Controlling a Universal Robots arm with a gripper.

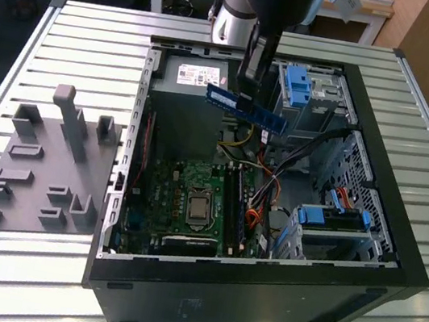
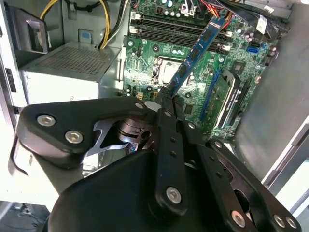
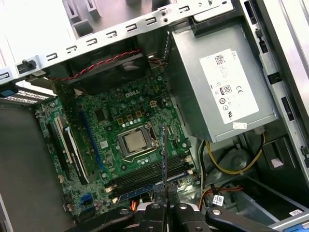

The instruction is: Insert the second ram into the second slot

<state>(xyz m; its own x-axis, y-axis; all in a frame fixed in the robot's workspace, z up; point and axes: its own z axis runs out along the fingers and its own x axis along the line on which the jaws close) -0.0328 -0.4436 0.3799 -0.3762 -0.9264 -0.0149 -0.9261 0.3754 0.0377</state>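
The claw [image 1: 245, 99] was clamped on the second ram [image 1: 268, 120], pinching the blue stick by its flat faces high over the open computer case [image 1: 362, 258] on the slatted counter [image 1: 95, 36]. We saw the stick hanging roughly level, well clear of the motherboard [image 1: 183, 180], its long axis running toward the exterior view's right. The memory slots [image 1: 237, 205] lay below the claw and toward the counter's near edge, running from far edge to near. By our reading, the stick hung crosswise to them rather than in line, and was not yet seated. In the second wrist view the ram [image 2: 195, 53] jutted from the fingertips [image 2: 161, 99] across the board. A grey holder block [image 1: 42, 166] sat near the counter's edge at the exterior view's left.
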